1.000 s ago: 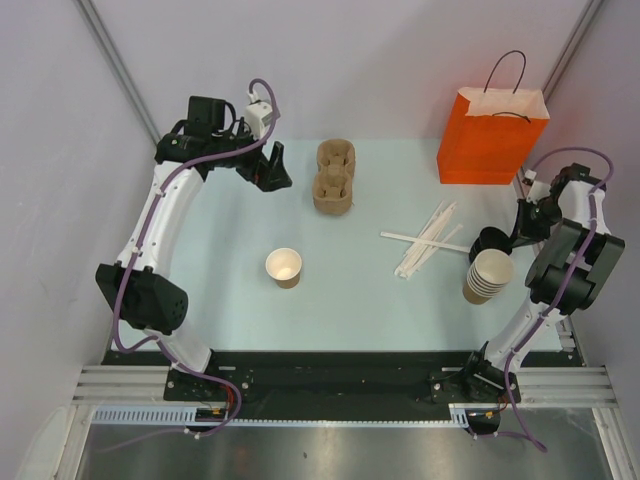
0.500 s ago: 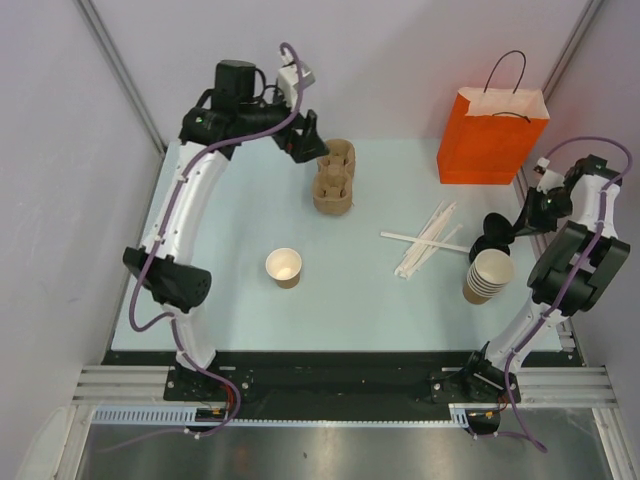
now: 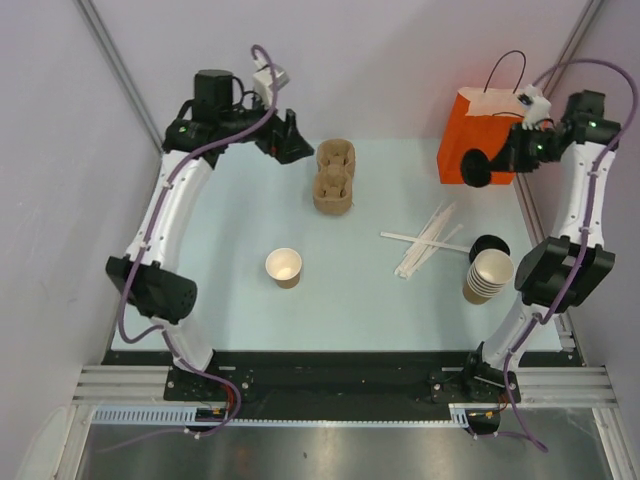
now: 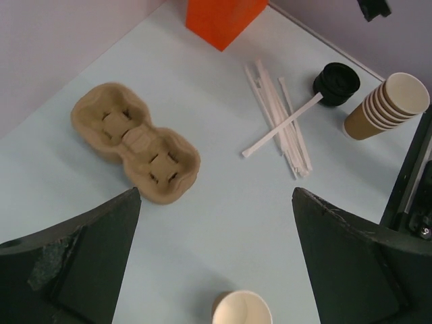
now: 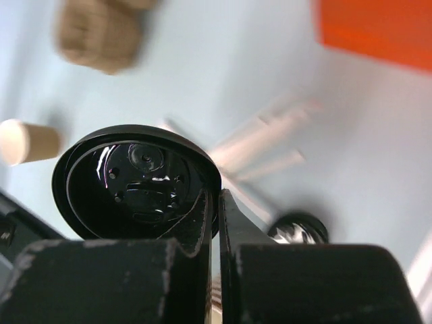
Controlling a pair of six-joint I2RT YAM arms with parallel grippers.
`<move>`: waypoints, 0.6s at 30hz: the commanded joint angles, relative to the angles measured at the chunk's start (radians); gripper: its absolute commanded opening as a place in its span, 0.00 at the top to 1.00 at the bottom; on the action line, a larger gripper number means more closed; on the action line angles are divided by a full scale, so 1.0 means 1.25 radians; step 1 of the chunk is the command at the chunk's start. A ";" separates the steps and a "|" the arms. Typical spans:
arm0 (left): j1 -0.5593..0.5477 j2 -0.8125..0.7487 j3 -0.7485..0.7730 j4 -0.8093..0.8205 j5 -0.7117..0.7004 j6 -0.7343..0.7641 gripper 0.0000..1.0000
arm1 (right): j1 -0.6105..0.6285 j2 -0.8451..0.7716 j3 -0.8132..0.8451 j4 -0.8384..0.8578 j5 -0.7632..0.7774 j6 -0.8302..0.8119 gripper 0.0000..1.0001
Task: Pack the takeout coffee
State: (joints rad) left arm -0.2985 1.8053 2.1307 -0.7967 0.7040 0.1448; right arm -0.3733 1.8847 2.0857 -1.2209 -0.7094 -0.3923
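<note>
Pale blue table (image 3: 400,300), orange bag (image 3: 490,140) set at far right, pulp carrier (image 3: 334,176) at far centre, lidless tan takeout cup (image 3: 284,267) stood mid-table, well apart from both grippers, black lid (image 5: 135,179) clamped edgewise in right gripper (image 5: 214,209), raised before the bag, left gripper (image 4: 214,202) spread wide near the carrier.

Left fingers (image 4: 74,263) spread wide; right fingers (image 5: 237,226) pinched shut.

Blurred carrier (image 5: 101,34), cut by top edge; straws (image 5: 260,138) a pale smear; lone cup (image 4: 241,310) cropped at left edge
</note>
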 commanded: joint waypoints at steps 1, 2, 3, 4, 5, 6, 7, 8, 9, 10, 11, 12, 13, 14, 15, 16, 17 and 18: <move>0.091 -0.176 -0.138 0.113 0.092 0.006 0.00 | 0.107 -0.045 0.070 -0.025 -0.191 0.039 1.00; 0.093 -0.231 -0.164 0.109 0.097 0.038 0.00 | 0.139 -0.053 0.065 -0.009 -0.263 0.094 1.00; 0.092 -0.262 -0.195 0.113 0.090 0.090 0.01 | 0.162 -0.056 0.059 0.029 -0.291 0.127 1.00; 0.093 -0.335 -0.273 0.140 0.086 0.104 0.01 | 0.184 -0.055 0.058 0.043 -0.317 0.158 1.00; 0.092 -0.379 -0.319 0.166 0.058 0.111 0.00 | 0.238 -0.049 0.061 0.057 -0.357 0.221 1.00; 0.092 -0.423 -0.369 0.192 0.048 0.137 0.01 | 0.265 -0.045 0.059 0.084 -0.368 0.250 1.00; 0.092 -0.516 -0.461 0.233 0.042 0.160 0.01 | 0.291 -0.046 0.048 0.102 -0.380 0.278 1.00; 0.090 -0.564 -0.508 0.255 0.031 0.185 0.00 | 0.326 -0.053 0.002 0.120 -0.397 0.297 1.00; 0.090 -0.613 -0.555 0.281 0.022 0.225 0.00 | 0.379 -0.077 -0.026 0.153 -0.402 0.332 1.00; 0.088 -0.703 -0.648 0.337 0.019 0.241 0.01 | 0.409 -0.088 -0.064 0.173 -0.413 0.352 1.00; 0.087 -0.748 -0.697 0.374 0.016 0.256 0.01 | 0.433 -0.100 -0.099 0.194 -0.445 0.377 1.00; 0.083 -0.790 -0.740 0.410 0.010 0.267 0.00 | 0.485 -0.122 -0.178 0.255 -0.469 0.460 1.00; 0.070 -0.845 -0.801 0.448 0.014 0.301 0.00 | 0.505 -0.134 -0.220 0.299 -0.496 0.517 1.00; 0.055 -0.862 -0.820 0.450 0.016 0.326 0.01 | 0.524 -0.143 -0.262 0.358 -0.549 0.604 1.00; 0.037 -0.876 -0.836 0.451 0.001 0.372 0.01 | 0.560 -0.150 -0.362 0.531 -0.580 0.698 1.00; -0.010 -0.892 -0.860 0.441 -0.010 0.403 0.00 | 0.575 -0.160 -0.405 0.635 -0.622 0.946 1.00; -0.033 -0.896 -0.869 0.428 -0.016 0.443 0.01 | 0.592 -0.159 -0.448 0.730 -0.645 1.048 1.00; -0.058 -0.897 -0.875 0.409 -0.039 0.537 0.01 | 0.608 -0.152 -0.477 0.838 -0.666 1.116 1.00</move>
State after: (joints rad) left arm -0.2691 0.6563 1.1179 -0.3149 0.7212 0.5133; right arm 0.3378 1.7336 1.6279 -0.7155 -1.3327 0.3893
